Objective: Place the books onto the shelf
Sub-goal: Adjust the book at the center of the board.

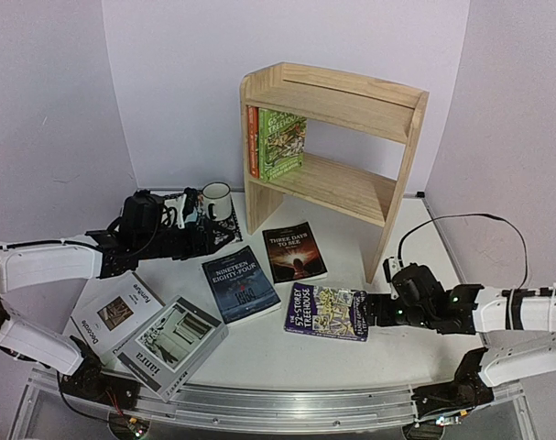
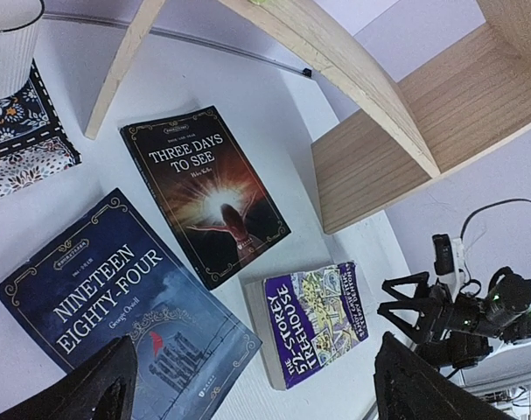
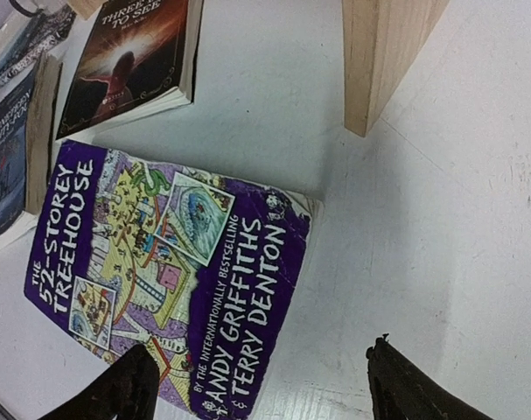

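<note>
The pine shelf (image 1: 401, 137) is standing at the back of the white table (image 1: 268, 359). Two books are standing on its bottom board, at the left end. One is a green Treehouse book (image 1: 282, 142) and the other is an orange-red book (image 1: 253, 139) just beside it.

Five more books are lying flat on the table in front. The black "Three Days to See" (image 1: 293, 252) is lying nearest the shelf. The dark blue "Nineteen Eighty-Four" (image 1: 241, 284) is lying just left of it. The purple "52-Storey Treehouse" (image 1: 326, 312) is lying to the right. The grey book (image 1: 170, 344) and the white "Decorate" (image 1: 113, 316) are lying right next to each other at the near left.

The left gripper (image 2: 254, 346) is hanging near the mug (image 1: 215, 200) and the placemat (image 2: 24, 140). Its fingers (image 2: 90, 389) are spread wide and holding nothing. The right gripper (image 3: 263, 346) is hanging by the purple book's right end. Its fingers (image 3: 405, 385) are spread too, not pinching anything.
</note>
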Robot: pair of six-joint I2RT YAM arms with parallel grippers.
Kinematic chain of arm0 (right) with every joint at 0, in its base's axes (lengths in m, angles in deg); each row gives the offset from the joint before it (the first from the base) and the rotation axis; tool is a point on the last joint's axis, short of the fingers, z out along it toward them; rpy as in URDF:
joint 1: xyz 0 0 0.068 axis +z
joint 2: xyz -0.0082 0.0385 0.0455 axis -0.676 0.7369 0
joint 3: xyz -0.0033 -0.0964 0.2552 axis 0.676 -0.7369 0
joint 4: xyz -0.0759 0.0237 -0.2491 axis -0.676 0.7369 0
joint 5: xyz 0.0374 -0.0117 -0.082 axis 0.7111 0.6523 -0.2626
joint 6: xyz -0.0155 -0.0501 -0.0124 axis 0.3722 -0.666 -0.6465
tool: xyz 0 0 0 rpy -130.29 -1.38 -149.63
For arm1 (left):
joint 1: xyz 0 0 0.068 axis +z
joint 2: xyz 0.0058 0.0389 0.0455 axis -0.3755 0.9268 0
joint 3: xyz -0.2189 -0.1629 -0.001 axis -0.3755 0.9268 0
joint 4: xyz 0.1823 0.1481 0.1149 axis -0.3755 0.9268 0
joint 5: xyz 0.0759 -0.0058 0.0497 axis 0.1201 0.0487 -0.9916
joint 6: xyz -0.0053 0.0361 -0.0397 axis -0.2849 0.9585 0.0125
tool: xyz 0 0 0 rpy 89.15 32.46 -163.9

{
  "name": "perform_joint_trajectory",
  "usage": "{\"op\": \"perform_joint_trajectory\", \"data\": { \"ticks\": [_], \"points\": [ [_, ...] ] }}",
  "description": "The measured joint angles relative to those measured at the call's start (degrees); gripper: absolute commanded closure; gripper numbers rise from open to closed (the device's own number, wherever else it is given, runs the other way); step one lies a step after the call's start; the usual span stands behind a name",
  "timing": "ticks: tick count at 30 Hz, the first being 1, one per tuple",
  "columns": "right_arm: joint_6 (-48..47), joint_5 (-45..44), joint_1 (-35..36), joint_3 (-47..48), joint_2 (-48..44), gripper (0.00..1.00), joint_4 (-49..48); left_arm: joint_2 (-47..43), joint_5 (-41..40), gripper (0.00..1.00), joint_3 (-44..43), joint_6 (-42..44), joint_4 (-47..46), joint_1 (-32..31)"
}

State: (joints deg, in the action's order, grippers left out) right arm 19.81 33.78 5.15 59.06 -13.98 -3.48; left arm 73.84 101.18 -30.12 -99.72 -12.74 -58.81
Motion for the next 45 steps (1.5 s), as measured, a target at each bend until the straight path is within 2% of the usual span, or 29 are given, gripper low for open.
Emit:
{"op": "perform_joint_trajectory", "data": {
  "ticks": [10, 16, 22, 28, 31, 37, 41, 45],
  "points": [
    [7.21, 0.73, -0.02, 0.28, 7.26, 0.44, 0.2, 1.99, 2.79, 0.05, 0.21, -0.28, -0.12, -0.85],
    [8.58, 4.51, 1.63, 2.51, 11.92, 0.46, 0.31, 4.11, 3.09, 0.05, 0.21, -0.26, -0.12, -1.4],
    [12.04, 6.57, 8.24, 3.13, 13.81, 0.46, -0.88, 5.55, 3.15, 0.05, 0.18, -0.24, -0.12, -2.04],
    [14.78, 8.1, 16.23, 4.9, 16.2, 0.42, -2.24, 7.13, 3.13, 0.06, -0.53, -0.24, -0.15, -2.86],
    [14.93, 8.44, 18.36, 5.18, 15.46, 0.35, -2.0, 7.81, 3.13, 0.06, -1.0, -0.22, -0.16, -3.71],
    [12.82, 2.71, 18.56, 5.75, 7.64, 0.18, 3.78, 8.94, 2.59, 0.06, -1.43, -1.05, -0.14, -6.48],
    [9.97, -3.0, 18.29, 7.05, 3.81, 0.17, 8.81, 9.45, 1.21, 0.06, -1.43, -3.2, -0.15, -10.46],
    [5.93, -4.78, 16.62, 9.93, 5.13, 0.17, 12.16, 10.07, 0.49, 0.06, -1.28, -7.1, -0.22, -13.62]
  ]
}}
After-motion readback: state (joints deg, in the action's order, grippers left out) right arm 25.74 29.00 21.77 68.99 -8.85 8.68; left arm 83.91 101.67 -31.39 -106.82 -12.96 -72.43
